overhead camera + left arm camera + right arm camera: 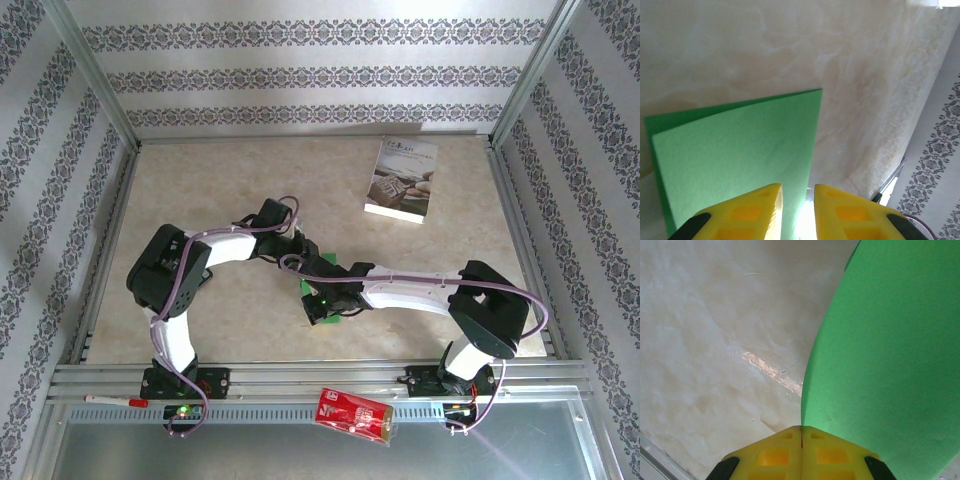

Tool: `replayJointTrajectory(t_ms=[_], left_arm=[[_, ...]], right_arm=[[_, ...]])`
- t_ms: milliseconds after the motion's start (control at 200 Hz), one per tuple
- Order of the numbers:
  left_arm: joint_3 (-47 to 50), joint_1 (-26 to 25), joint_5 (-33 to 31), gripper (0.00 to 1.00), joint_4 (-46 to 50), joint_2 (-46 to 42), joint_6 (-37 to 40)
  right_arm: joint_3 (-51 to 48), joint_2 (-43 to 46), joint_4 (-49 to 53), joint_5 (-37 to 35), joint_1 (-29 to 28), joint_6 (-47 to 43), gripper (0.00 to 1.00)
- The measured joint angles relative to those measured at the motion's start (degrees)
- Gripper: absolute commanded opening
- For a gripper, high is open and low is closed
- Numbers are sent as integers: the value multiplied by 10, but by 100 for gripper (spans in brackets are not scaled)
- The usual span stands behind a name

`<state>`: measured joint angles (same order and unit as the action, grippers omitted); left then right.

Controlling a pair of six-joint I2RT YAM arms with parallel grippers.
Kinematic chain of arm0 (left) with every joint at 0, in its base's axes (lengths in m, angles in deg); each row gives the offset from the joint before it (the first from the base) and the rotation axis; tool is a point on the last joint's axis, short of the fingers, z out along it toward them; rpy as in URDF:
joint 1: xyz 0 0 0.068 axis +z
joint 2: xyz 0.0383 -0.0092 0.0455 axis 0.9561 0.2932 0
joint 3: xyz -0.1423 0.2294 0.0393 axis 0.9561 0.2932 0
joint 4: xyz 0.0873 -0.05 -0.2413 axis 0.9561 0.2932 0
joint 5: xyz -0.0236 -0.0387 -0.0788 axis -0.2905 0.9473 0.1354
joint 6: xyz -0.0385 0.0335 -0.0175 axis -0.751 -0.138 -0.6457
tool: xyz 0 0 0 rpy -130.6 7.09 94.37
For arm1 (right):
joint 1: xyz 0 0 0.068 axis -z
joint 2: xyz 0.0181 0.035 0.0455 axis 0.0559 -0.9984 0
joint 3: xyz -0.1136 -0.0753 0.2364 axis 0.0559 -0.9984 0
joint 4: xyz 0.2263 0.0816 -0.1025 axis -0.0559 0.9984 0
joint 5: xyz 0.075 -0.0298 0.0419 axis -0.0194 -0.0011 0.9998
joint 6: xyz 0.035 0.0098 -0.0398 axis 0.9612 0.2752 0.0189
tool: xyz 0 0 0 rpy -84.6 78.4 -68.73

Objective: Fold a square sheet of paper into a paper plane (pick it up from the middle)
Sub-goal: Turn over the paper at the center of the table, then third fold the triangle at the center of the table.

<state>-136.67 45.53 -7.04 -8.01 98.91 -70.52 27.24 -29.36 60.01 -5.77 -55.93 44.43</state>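
the right gripper point(801, 436), jaws shut tight, pinches the square sheet of paper point(880, 365) over the middle of the table point(200, 180), arching it up, while the left gripper point(798, 205), jaws narrowly apart, sits at its folded edge, likely to take hold.

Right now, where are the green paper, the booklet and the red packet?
green paper point(740, 160), left wrist view, middle of top layer.
booklet point(402, 180), top view, cover middle.
red packet point(352, 414), top view, its middle.

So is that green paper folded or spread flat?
Folded. In the left wrist view the green paper shows two layers, one edge peeking out behind the other.
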Motion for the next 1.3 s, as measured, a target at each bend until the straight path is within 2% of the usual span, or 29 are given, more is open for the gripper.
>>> replayJointTrajectory(t_ms=[180,465,834,1299], left_arm=[[-14,0,4,20,10,36,21],[-22,0,5,19,21,42,50],[-27,0,9,17,26,47,61],[-40,0,17,16,30,59,82]], right_arm=[[-4,1,-18,5,2,-1,14],[-21,2,-40,23,17,-5,17],[-37,6,-60,34,30,-16,4],[-46,18,-73,96,120,-34,6]])
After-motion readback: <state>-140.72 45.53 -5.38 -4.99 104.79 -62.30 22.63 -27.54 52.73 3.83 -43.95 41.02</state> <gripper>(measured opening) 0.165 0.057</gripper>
